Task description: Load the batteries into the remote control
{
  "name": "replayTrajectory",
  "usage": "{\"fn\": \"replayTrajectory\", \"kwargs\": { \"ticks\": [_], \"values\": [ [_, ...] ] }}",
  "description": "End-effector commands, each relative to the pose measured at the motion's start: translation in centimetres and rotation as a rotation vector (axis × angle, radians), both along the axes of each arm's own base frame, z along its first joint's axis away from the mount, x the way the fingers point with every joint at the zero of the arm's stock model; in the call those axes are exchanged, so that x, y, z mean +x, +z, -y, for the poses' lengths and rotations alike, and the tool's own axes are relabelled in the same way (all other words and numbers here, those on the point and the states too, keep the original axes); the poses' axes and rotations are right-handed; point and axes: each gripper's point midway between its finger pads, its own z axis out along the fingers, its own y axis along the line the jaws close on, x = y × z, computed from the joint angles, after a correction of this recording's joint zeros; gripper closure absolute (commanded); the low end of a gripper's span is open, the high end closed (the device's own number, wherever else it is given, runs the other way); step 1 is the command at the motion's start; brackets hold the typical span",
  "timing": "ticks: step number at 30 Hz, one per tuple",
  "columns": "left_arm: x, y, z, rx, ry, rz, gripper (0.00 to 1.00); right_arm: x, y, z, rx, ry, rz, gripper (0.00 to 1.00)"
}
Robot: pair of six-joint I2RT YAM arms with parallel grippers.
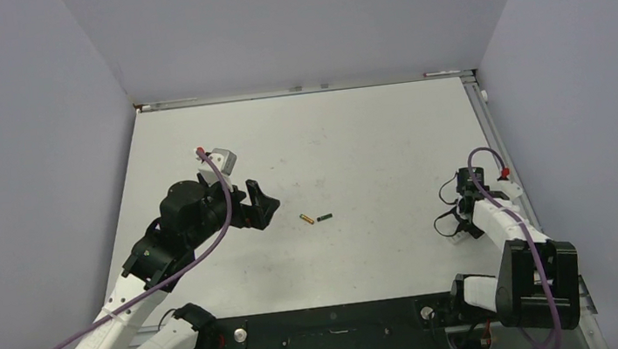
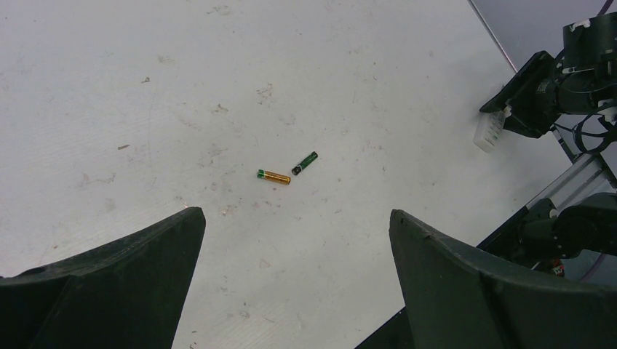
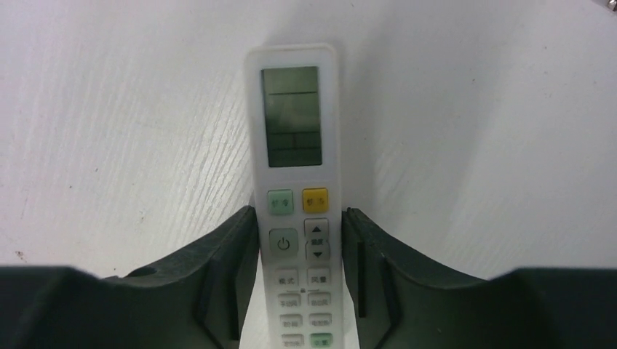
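Remote control (image 3: 295, 182), judged light, rigid and slick, lies buttons-up, flanked along its long edges by the right gripper (image 3: 300, 218), grip unconfirmed; left gripper (image 2: 297, 214) spread wide.

The remote control (image 3: 293, 145), cut short
Its lower end runs off the frame's bottom; whether my right end effector (image 3: 300, 218) touches it I cannot tell.
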Motion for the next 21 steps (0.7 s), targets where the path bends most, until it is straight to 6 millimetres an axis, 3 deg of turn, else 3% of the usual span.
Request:
{"fn": "replayTrajectory", "kwargs": {
  "ticks": [1, 4, 10, 21],
  "values": [
    [0.2, 2.3, 0.3, -0.040, -0.005, 0.044, 0.04, -1.7, -2.7, -2.9, 0.133, 0.037, -0.054, 0.64],
    [0.3, 2.3, 0.3, -0.041, -0.005, 0.043, 0.04, -1.5, -2.7, -3.2, 0.142, 0.047, -0.054, 0.90],
    [0.3, 2.2, 0.3, -0.038, -0.005, 0.039, 0.04, -0.3, -2.0, -3.9, 0.143, 0.096, -0.030, 0.92],
    [0.4, 1.7, 0.6, -0.034, -0.011, 0.023, 0.04, 2.7, 1.8, -5.9, 0.093, 0.267, 0.057, 0.92]
  ]
}}
